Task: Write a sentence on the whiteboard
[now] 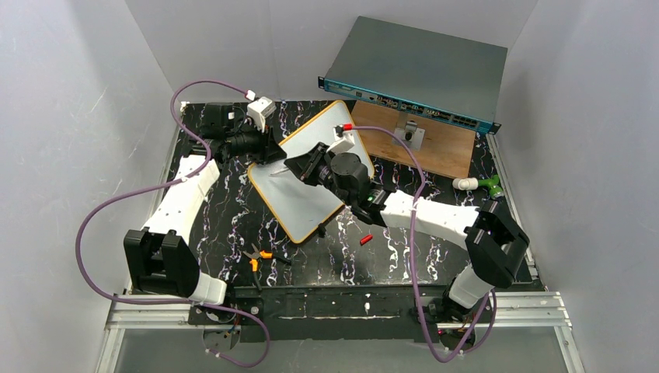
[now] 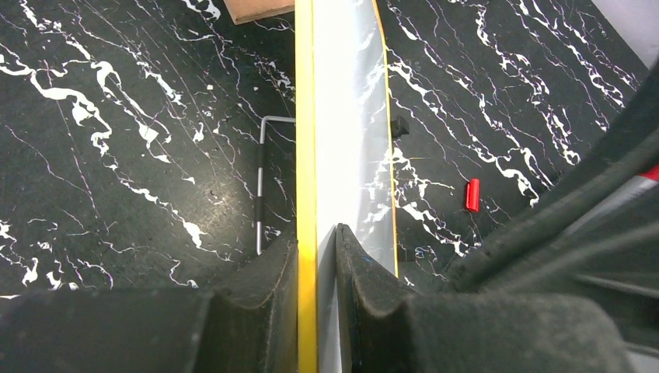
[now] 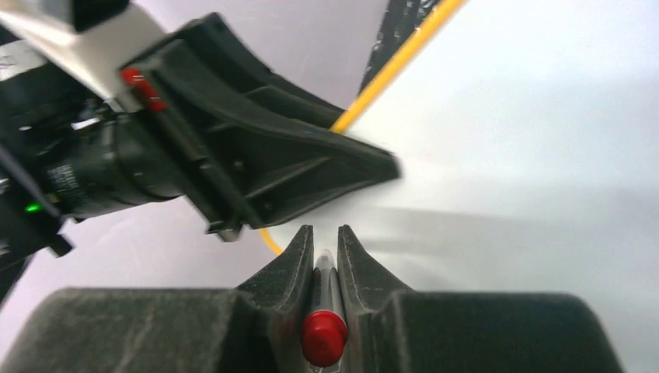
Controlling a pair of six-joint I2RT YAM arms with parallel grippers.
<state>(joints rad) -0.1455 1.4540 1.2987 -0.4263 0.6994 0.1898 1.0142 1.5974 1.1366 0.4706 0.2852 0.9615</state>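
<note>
The whiteboard (image 1: 305, 203) is white with an orange rim and is held tilted above the black marbled table. My left gripper (image 1: 270, 152) is shut on its left edge; in the left wrist view the jaws (image 2: 317, 237) pinch the yellow-orange rim of the whiteboard (image 2: 350, 116). My right gripper (image 1: 301, 166) hovers over the board, shut on a marker (image 3: 324, 330) with a red end that points at the whiteboard (image 3: 544, 155). The left gripper (image 3: 264, 163) shows just beyond it. No sentence shows on the visible white surface.
A red marker cap (image 1: 366, 238) lies on the table in front of the board, also visible as the cap (image 2: 472, 194). Orange-handled pliers (image 1: 256, 256) lie near the front. A brown wooden board (image 1: 423, 146) and a grey rack unit (image 1: 420, 70) stand behind. A thin metal rod (image 2: 260, 186) lies beside the board.
</note>
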